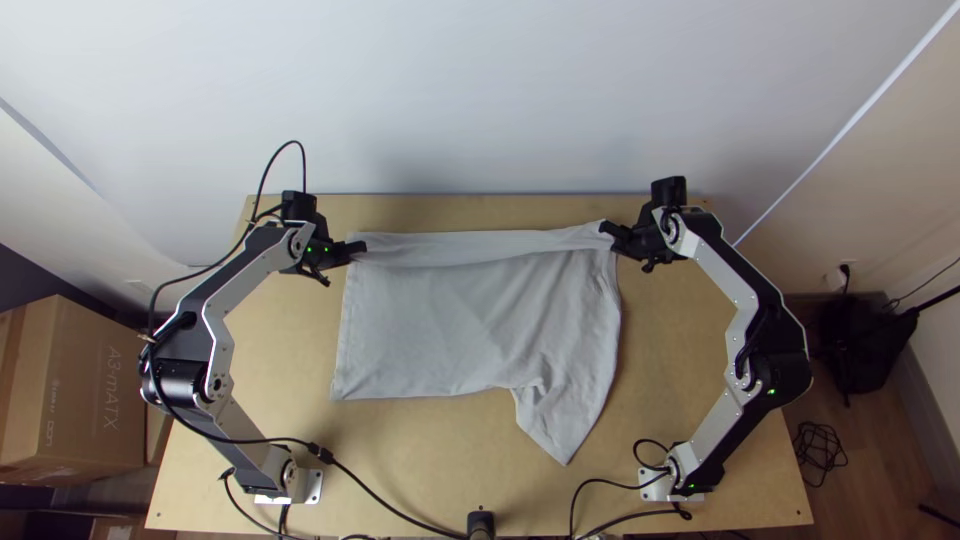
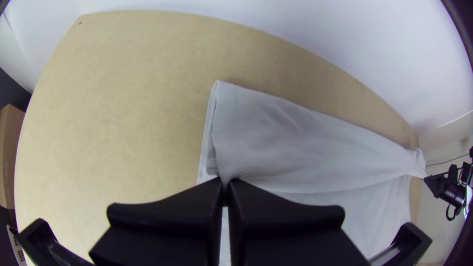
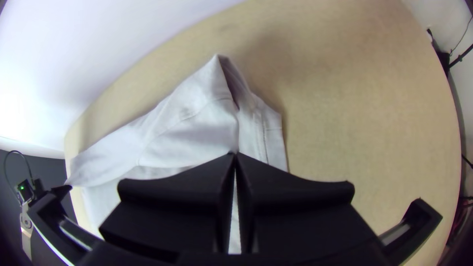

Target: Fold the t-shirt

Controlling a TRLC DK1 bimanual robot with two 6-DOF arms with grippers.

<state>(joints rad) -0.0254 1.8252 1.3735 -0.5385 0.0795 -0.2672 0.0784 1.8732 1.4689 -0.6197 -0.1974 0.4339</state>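
The pale grey t-shirt (image 1: 470, 320) lies spread on the table, its far edge turned over toward the near side as a long strip; one pointed part sticks out at the near right. At the strip's left end is my left gripper (image 1: 358, 248); in the left wrist view the left gripper (image 2: 226, 183) is shut on the turned-over cloth (image 2: 276, 138). My right gripper (image 1: 606, 230) is at the strip's right end, and in the right wrist view the right gripper (image 3: 235, 155) is shut on the fold's edge, beside a raised peak of cloth (image 3: 207, 98).
Bare wooden table (image 1: 680, 350) surrounds the shirt. A black cable (image 1: 380, 500) crosses the near left part of the table, and a black post (image 1: 481, 524) stands at the middle of the near edge. A pale wall (image 1: 480, 100) rises behind the far edge.
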